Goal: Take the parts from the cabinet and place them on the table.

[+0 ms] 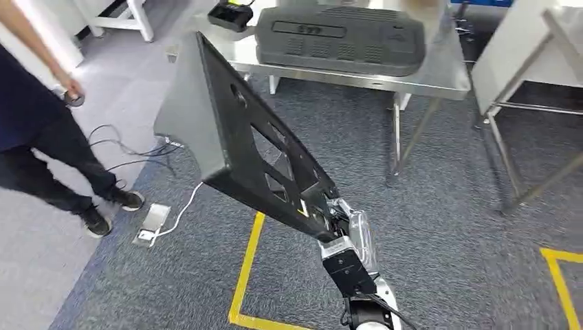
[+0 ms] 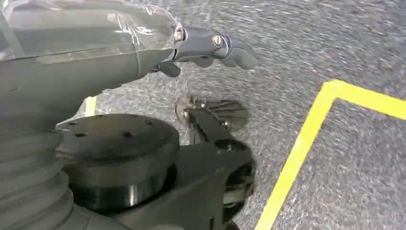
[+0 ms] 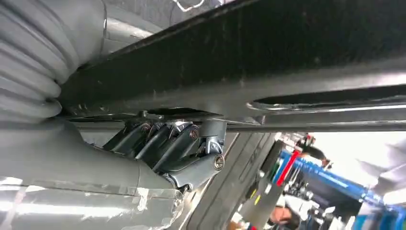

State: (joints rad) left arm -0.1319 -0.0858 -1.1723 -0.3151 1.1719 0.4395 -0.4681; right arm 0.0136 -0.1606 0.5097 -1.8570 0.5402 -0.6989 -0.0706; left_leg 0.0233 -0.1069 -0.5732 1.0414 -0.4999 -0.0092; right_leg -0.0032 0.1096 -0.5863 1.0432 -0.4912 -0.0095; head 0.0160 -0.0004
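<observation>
1. Carrying one part: the right robot hand (image 1: 328, 214) grips a black panel (image 1: 237, 141) by its lower edge, so the part is clear of the cabinet and not yet on the worktop (image 1: 440, 72).
2. Panel location, head view: it rises tilted from the hand toward 11 o'clock, in mid-air over the carpet (image 1: 447, 206). Its upper end lies near the worktop's left edge.
3. Progress, as a judgement: a grey part (image 1: 340, 38) already lies on the worktop at 12 o'clock. Transport of the panel appears well advanced; set-down and release remain.
4. Right arm pose: the forearm enters from 6 o'clock and extends up and forward. In the right wrist view, fingers (image 3: 163, 141) curl under the panel (image 3: 287, 57) and press against its edge.
5. Left robot hand (image 2: 206, 48): it holds nothing, its fingers open and extended, hanging over the carpet near the yellow tape (image 2: 306, 143).
6. A person (image 1: 34, 130) stands at 9 o'clock, well apart from the panel.
</observation>
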